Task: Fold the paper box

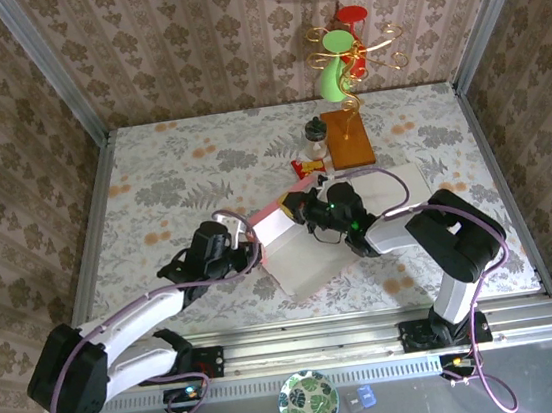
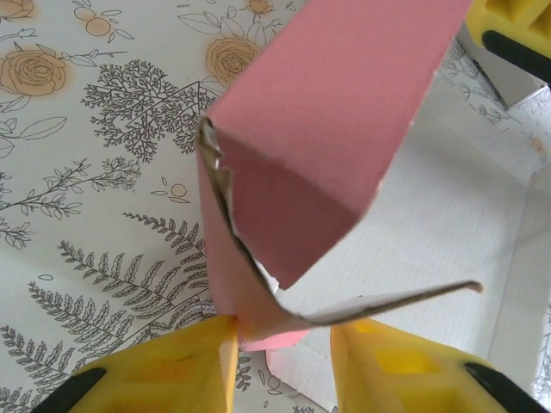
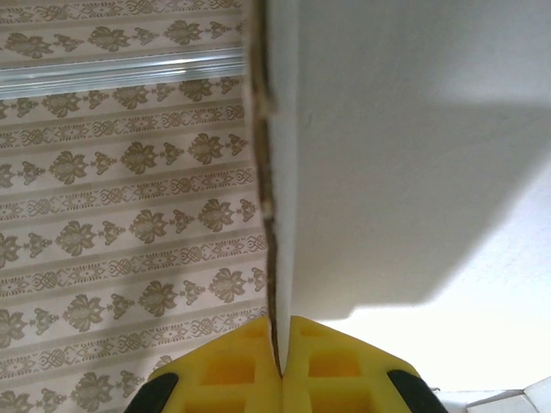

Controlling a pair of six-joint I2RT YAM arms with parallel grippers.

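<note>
The paper box lies mid-table with its white inside up and a pink flap raised at its far-left corner. In the left wrist view that corner is a folded pink flap with a torn grey edge, above the white panel. My left gripper straddles the folded corner. Its left fingertip touches the pink card, and a gap shows before the right one. My right gripper is shut on the edge of an upright white wall of the box, at the far side.
An orange wooden block carrying a gold wire stand sits behind the box, with a small jar and a red-and-yellow packet beside it. A plain white box lies under the right arm. A patterned plate rests in front of the near rail. Patterned walls enclose the table.
</note>
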